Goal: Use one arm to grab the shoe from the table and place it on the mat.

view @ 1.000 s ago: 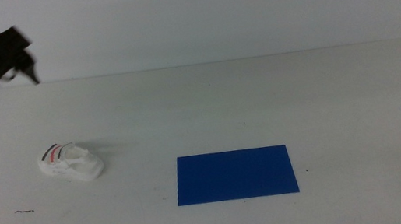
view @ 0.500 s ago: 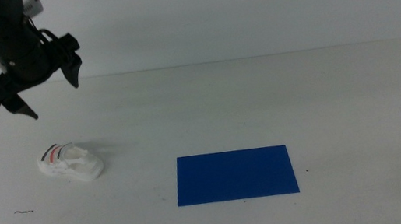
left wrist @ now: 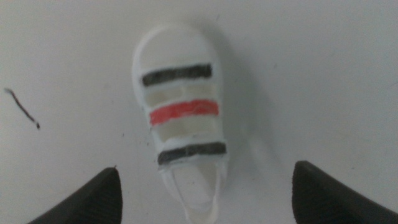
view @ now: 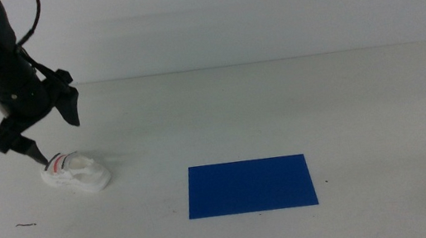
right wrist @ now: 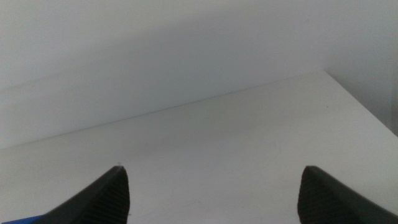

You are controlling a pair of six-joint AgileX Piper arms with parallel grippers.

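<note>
The left gripper [view: 46,132] hangs over the shoe [view: 75,172] with its two dark jaws spread wide. In the left wrist view the shoe [left wrist: 183,134] lies between the two jaw tips, and neither jaw touches it. In the middle view one jaw tip points down just beside the end of the shoe that is nearer to the arm, the other jaw is higher and toward the back. The gripper holds nothing.

The shoe lies flat on the white surface [view: 277,101], at its left part. The blue mat [view: 250,185] is well apart from it, toward the middle, and nothing is on it. A small dark scratch mark [view: 26,224] is on the surface near the shoe.

The right gripper [right wrist: 211,196] waits out of the middle view, its jaws also spread, and its camera sees only bare surface, wall and a corner of the blue mat.

The risk, I think, is in the descent. The shoe is light and low, so if one jaw meets it first, it can slide or turn away instead of being caught. The top with the straps looks soft and may give under pressure, so a grasp too high may slip off when the arm lifts.
</note>
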